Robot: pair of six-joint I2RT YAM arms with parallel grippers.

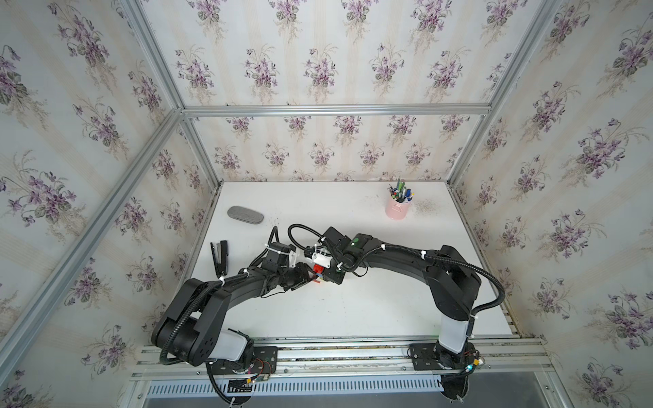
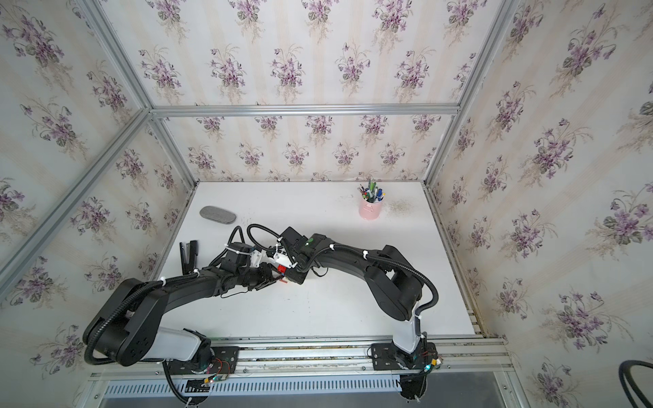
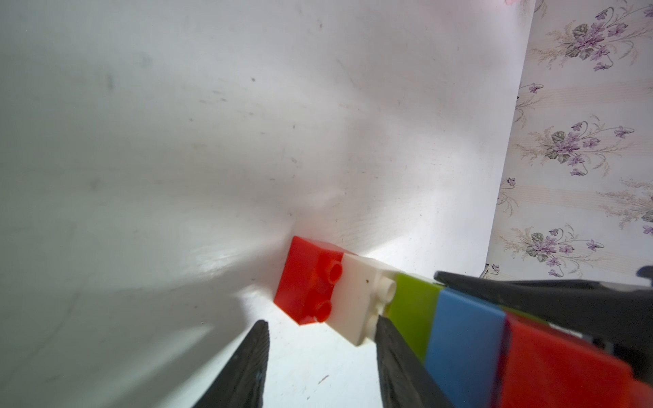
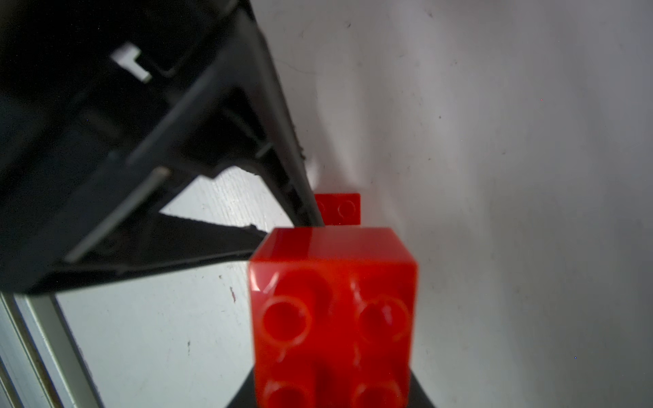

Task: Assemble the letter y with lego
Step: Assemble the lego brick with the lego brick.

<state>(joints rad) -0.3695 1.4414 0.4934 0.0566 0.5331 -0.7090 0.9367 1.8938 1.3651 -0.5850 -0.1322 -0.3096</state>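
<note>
Both top views hang high over the tabletop's point(image 1: 353, 311) near edge, tilted down toward the far wall point(image 1: 335, 148), so they share pretty much the whole scene. Left wrist cam looks out past the left hand point(image 3: 319, 325), really close to the letter y point(image 3: 388, 303). Right wrist cam's even closer on that same letter y, its nearest red brick point(image 4: 332, 318) looking blurry.

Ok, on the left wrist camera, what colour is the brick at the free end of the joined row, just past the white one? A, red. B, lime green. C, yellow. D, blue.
A: in the left wrist view the free end of the letter y is a red brick, studs showing, joined directly to the white brick.
</note>
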